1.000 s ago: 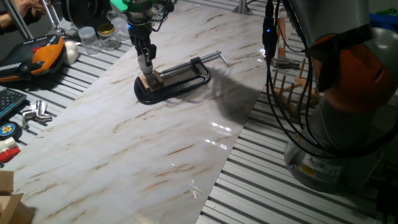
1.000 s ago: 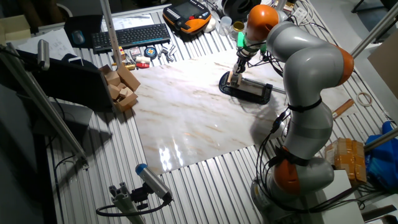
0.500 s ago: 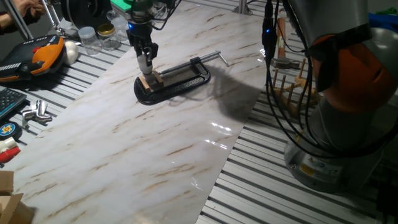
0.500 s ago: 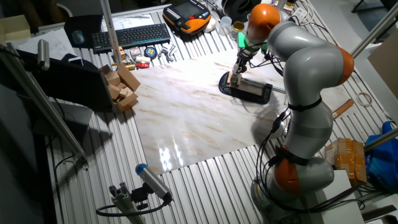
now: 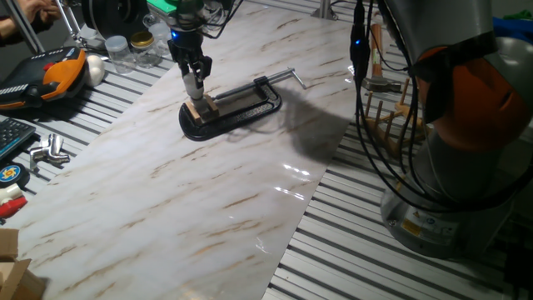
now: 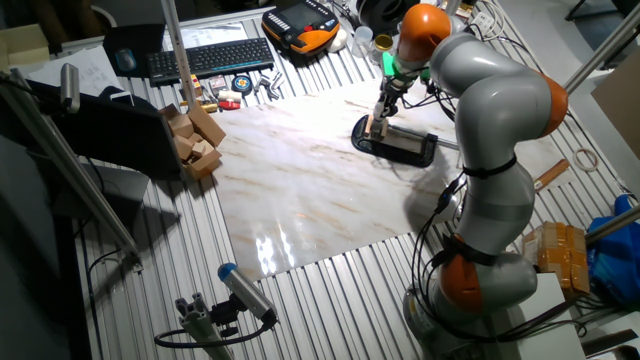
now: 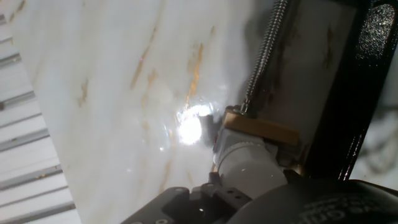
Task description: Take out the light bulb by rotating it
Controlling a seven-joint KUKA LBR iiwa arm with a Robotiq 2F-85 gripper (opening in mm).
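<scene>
At the far end of the marble board (image 5: 208,192), the light bulb (image 5: 194,83) stands upright in a grey socket between two small wooden blocks (image 5: 201,108), which sit clamped in a black C-clamp (image 5: 237,107) lying flat on the board. The gripper (image 5: 193,78) comes straight down on the bulb, its two fingers closed narrowly against the white body, so only a pale strip shows between them. In the other fixed view the same grip appears small and far off, the gripper (image 6: 381,108) over the clamp (image 6: 400,145), with the grey and orange arm (image 6: 495,110) arching above. In the hand view the bulb's pale cylindrical part (image 7: 245,165) sits in the grey socket beside the tan block (image 7: 261,129), the clamp's threaded screw (image 7: 264,53) meets the block, and the black frame (image 7: 348,99) runs along the right. A bright glare spot lies on the board beside the block. Beyond the board sit clear jars (image 5: 133,48) and an orange and black handset (image 5: 50,75).
</scene>
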